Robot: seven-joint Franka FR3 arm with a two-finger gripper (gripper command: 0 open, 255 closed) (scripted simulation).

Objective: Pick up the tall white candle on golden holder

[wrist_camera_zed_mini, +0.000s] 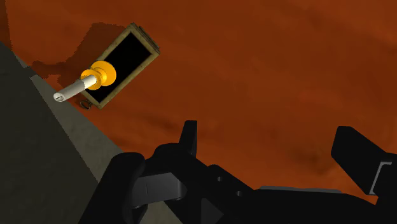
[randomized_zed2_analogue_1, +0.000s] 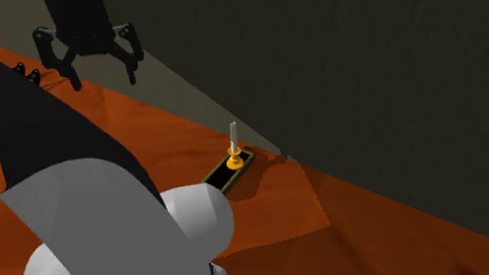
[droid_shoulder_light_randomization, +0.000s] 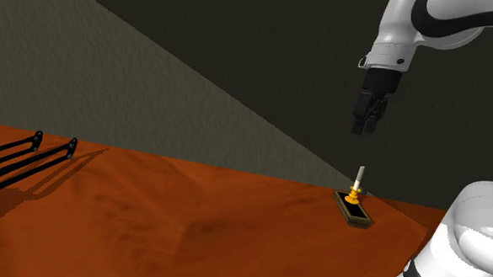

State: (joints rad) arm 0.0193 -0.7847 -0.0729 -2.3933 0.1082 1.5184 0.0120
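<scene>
Glossy golden holder (wrist_camera_zed_mini: 102,74); matt white candle (wrist_camera_zed_mini: 75,88); wood-grained reddish floor (droid_shoulder_light_randomization: 191,224); rough grey wall (droid_shoulder_light_randomization: 112,87).

Hand (droid_shoulder_light_randomization: 362,130) hangs above candle (droid_shoulder_light_randomization: 361,174); candle upright in golden holder (droid_shoulder_light_randomization: 352,195) on dark tray (droid_shoulder_light_randomization: 359,217)

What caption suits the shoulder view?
Open black gripper poised high; tall white candle on golden holder stands on a dark tray.

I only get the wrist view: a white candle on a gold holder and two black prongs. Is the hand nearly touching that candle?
Observer: No. In the shoulder view the gripper hangs high over the candle, with open air between them.
Visitor: Is anything else around?
Observer: Yes, thin black bars reach in at the shoulder view's left edge, far from the candle.
</scene>
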